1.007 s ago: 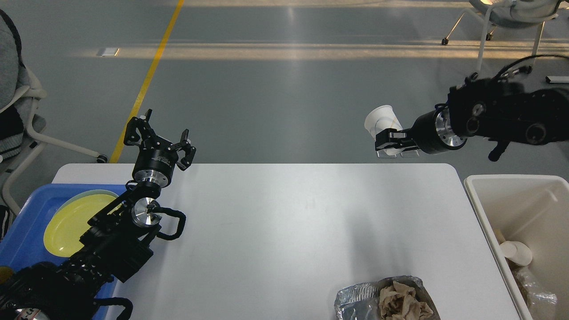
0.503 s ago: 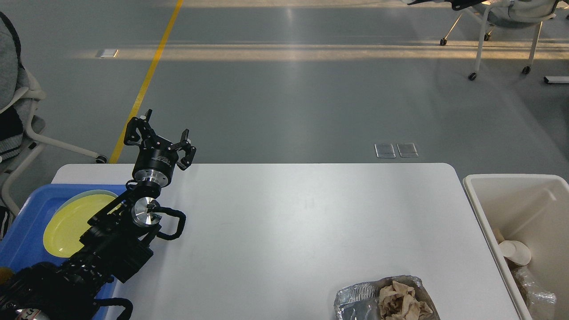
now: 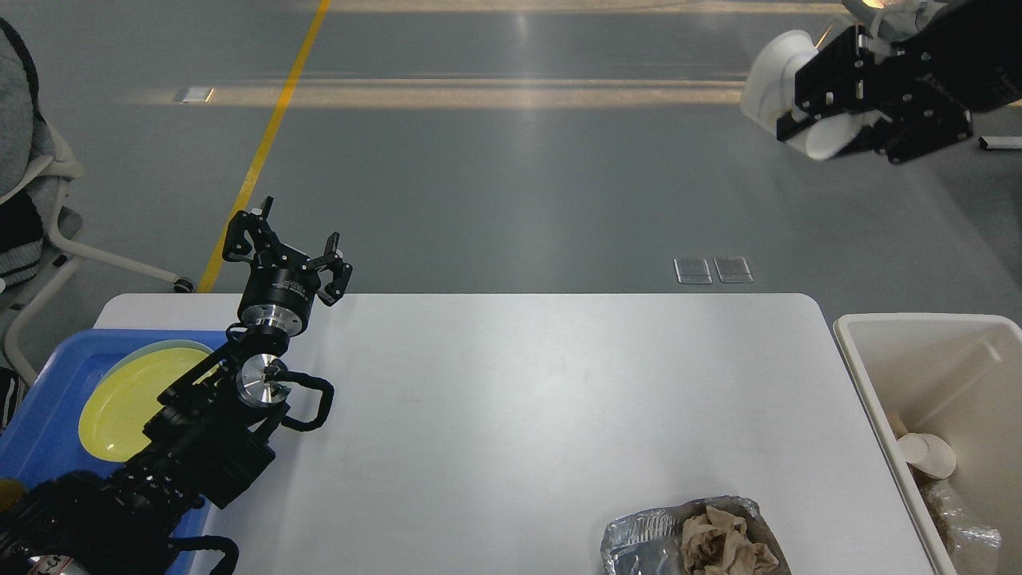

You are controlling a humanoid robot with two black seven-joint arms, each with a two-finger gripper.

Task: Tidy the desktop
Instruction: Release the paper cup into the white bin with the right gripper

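Right hand [image 3: 814, 120], gripping a white cup [image 3: 770, 76], has reappeared top right; left hand [image 3: 289, 249] open.

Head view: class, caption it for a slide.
Right gripper holds a white cup aloft; left gripper open over the desktop.

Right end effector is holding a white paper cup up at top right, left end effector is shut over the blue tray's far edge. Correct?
Not quite. The head view shows the left end effector open, its fingers spread and holding nothing, above the far left corner of the white rectangular desktop beside the blue plastic tray. The right end effector does hold the white paper cup at top right.
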